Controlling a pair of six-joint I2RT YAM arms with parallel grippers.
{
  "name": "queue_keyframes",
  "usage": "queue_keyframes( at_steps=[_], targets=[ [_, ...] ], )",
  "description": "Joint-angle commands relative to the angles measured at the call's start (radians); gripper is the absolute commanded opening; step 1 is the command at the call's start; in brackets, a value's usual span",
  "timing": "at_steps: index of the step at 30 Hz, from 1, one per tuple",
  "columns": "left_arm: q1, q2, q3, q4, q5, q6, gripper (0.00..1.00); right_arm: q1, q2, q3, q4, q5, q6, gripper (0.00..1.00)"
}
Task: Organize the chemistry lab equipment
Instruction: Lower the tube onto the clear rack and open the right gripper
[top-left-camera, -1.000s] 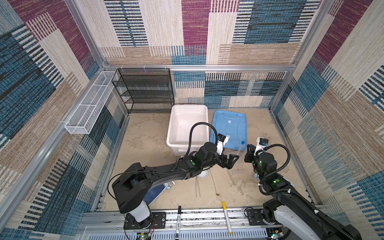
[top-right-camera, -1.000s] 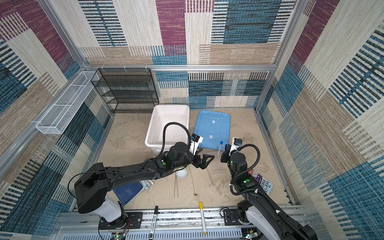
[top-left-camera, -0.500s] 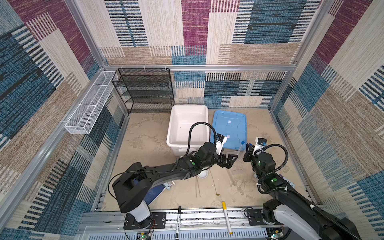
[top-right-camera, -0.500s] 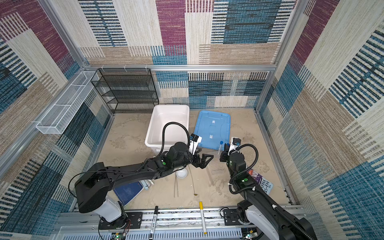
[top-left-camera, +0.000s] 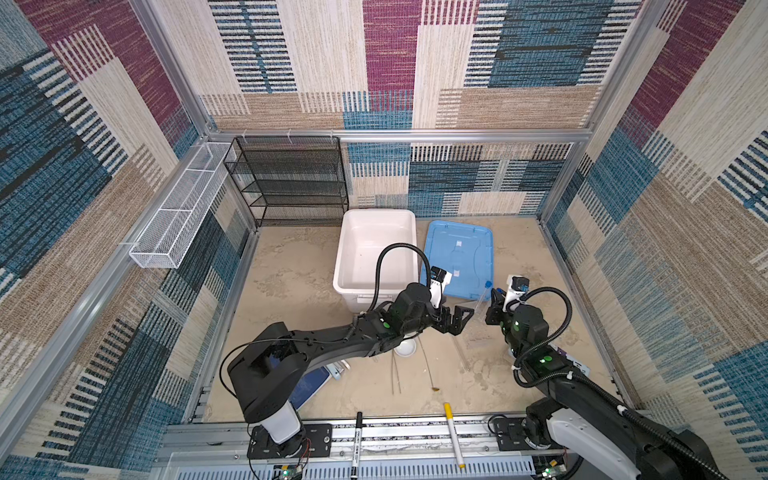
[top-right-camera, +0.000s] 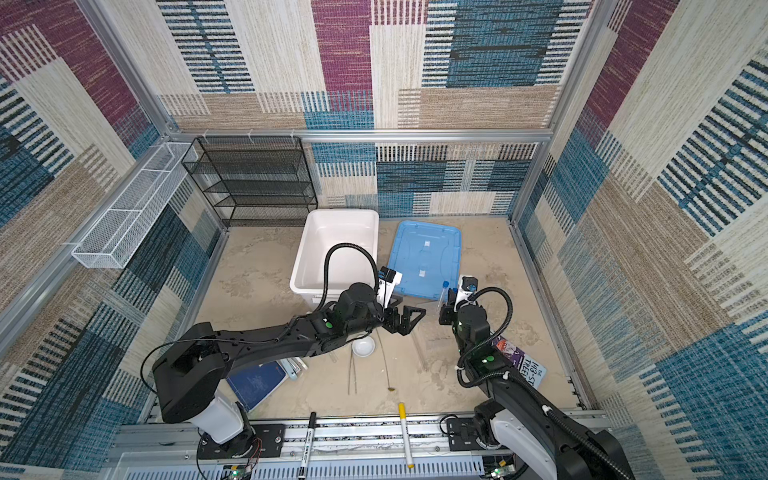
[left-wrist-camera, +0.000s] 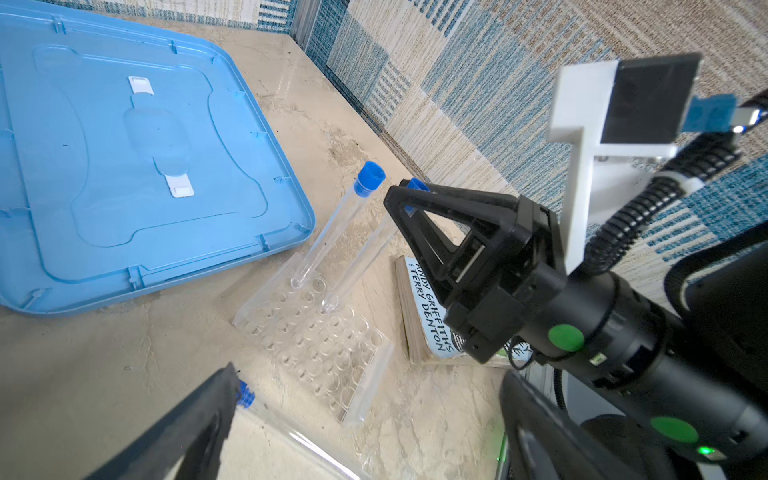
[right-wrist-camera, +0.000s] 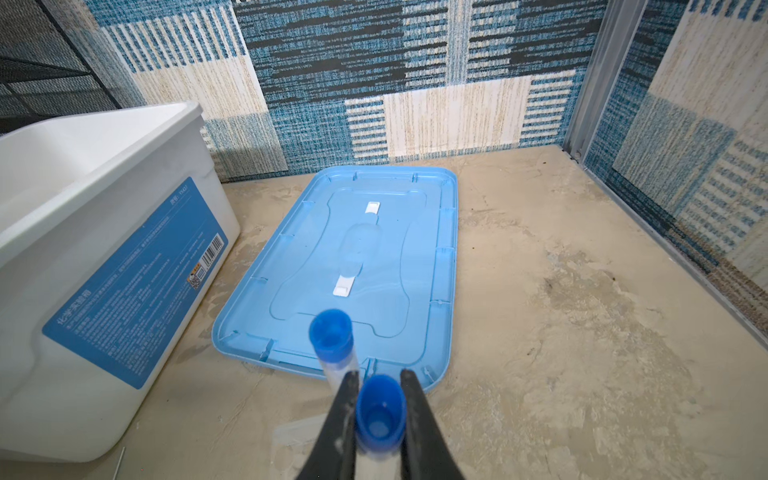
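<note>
My right gripper (right-wrist-camera: 376, 376) is shut on the blue cap of a clear test tube (left-wrist-camera: 365, 253), whose lower end stands in the clear plastic rack (left-wrist-camera: 316, 336). A second capped test tube (left-wrist-camera: 332, 232) leans in the rack right beside it; its cap (top-left-camera: 488, 284) shows in both top views. My left gripper (top-left-camera: 457, 320) hangs open just left of the rack, holding nothing. A third test tube (left-wrist-camera: 291, 436) lies on the floor by one left finger. A small white dish (top-left-camera: 405, 347), thin metal tweezers (top-left-camera: 395, 374) and a long thin spoon (top-left-camera: 428, 365) lie under the left arm.
A white bin (top-left-camera: 374, 249) and its blue lid (top-left-camera: 457, 257) lie behind the grippers. A book (top-right-camera: 523, 365) lies under the right arm, a blue book (top-right-camera: 257, 382) under the left. Two marker pens (top-left-camera: 357, 440) (top-left-camera: 453, 432) rest on the front rail. Black shelf (top-left-camera: 291, 178) at the back.
The right gripper with its tube has edged slightly left toward the rack. The left arm has hardly moved.
</note>
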Motion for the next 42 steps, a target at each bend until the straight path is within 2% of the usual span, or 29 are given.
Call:
queue_keyframes(
  at_steps=[1, 4, 8, 12, 18, 21, 25, 29, 37, 42],
  targets=[
    [0.007, 0.001, -0.006, 0.052, 0.011, -0.021, 0.99, 0.004, 0.01, 0.01, 0.009, 0.026, -0.028, 0.17],
    [0.013, 0.005, -0.01, 0.061, 0.019, -0.029, 0.99, 0.004, 0.022, 0.015, 0.009, 0.011, -0.029, 0.18],
    [0.022, 0.005, -0.017, 0.069, 0.025, -0.039, 0.99, 0.004, 0.03, 0.028, -0.028, 0.009, -0.002, 0.28],
    [0.023, -0.002, -0.024, 0.063, 0.013, -0.039, 0.99, 0.004, 0.012, 0.02, -0.03, 0.011, 0.004, 0.34],
    [0.024, -0.021, -0.028, 0.046, 0.008, -0.025, 0.99, 0.004, -0.004, 0.022, -0.05, 0.028, 0.05, 0.65],
    [0.024, -0.04, -0.008, -0.008, 0.003, -0.017, 0.99, 0.005, -0.039, 0.031, -0.082, 0.044, 0.082, 0.73],
    [0.023, -0.087, 0.07, -0.18, -0.01, 0.005, 0.99, 0.005, -0.137, 0.052, -0.145, 0.084, 0.129, 0.84],
    [0.023, -0.129, 0.115, -0.308, -0.001, 0.001, 1.0, 0.004, -0.228, 0.081, -0.22, 0.115, 0.167, 0.99],
    [0.023, -0.092, 0.228, -0.52, 0.044, -0.069, 0.96, 0.004, -0.24, 0.276, -0.464, 0.059, 0.268, 1.0],
    [0.023, -0.035, 0.334, -0.616, 0.039, -0.013, 0.92, 0.003, -0.194, 0.336, -0.434, 0.017, 0.219, 0.99]
  ],
)
